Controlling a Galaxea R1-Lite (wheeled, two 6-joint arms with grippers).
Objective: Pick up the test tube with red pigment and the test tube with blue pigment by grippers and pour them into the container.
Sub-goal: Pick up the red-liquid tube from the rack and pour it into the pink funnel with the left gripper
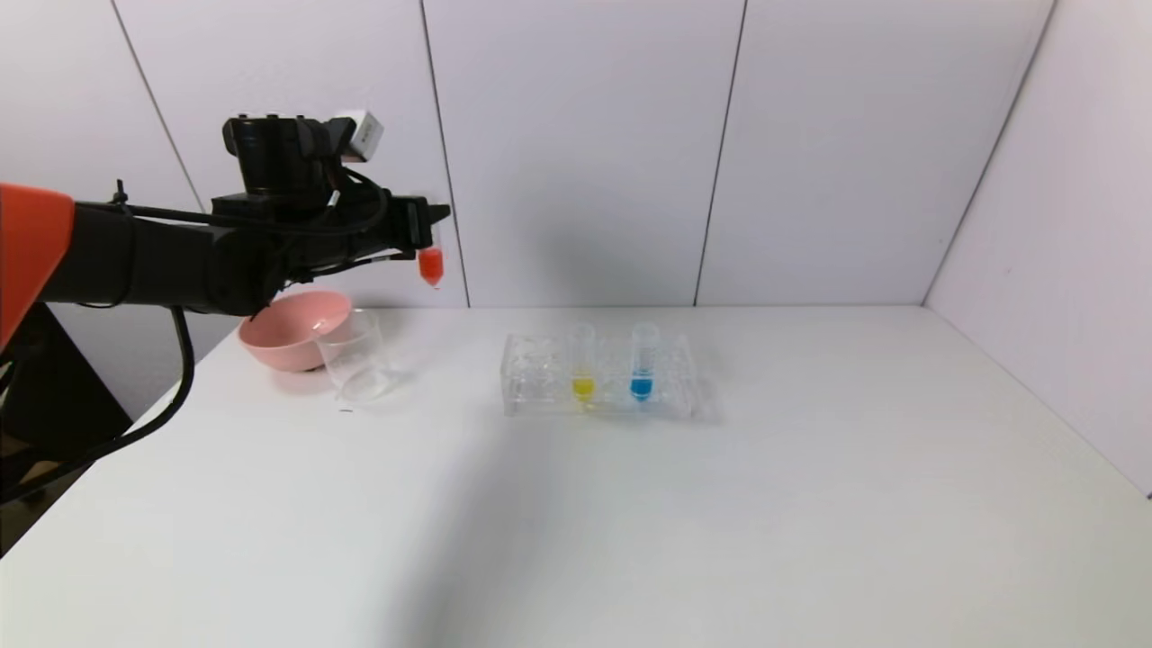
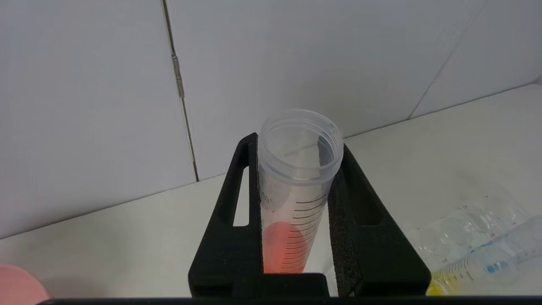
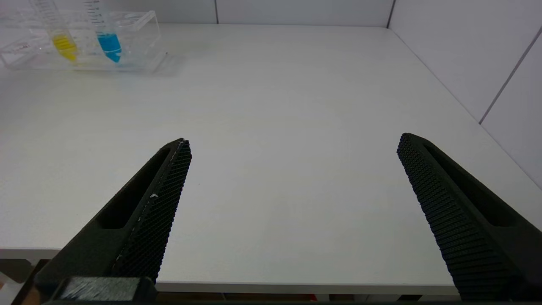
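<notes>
White table [image 1: 630,504], pale panel walls. Left gripper [image 1: 430,236] raised above glass beaker [image 1: 355,355], clamped tight on red tube [image 2: 294,199]; markings unreadable. Right gripper [image 3: 292,178] spread wide, holding nothing, low at near table edge. Blue tube [image 1: 642,362] beside yellow tube [image 1: 582,364] in clear rack [image 1: 531,371]. Pink bowl [image 1: 292,328] partly hidden behind arm.

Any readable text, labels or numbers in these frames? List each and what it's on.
None can be read for certain.
Red tube, held in the left gripper: printed scale lines and a small mark near the top, too blurred to read.
Yellow tube and blue tube: scale lines and digits, too small.
Clear rack: tiny marks by the holes, too small.
Beaker, pink bowl: no print seen.
</notes>
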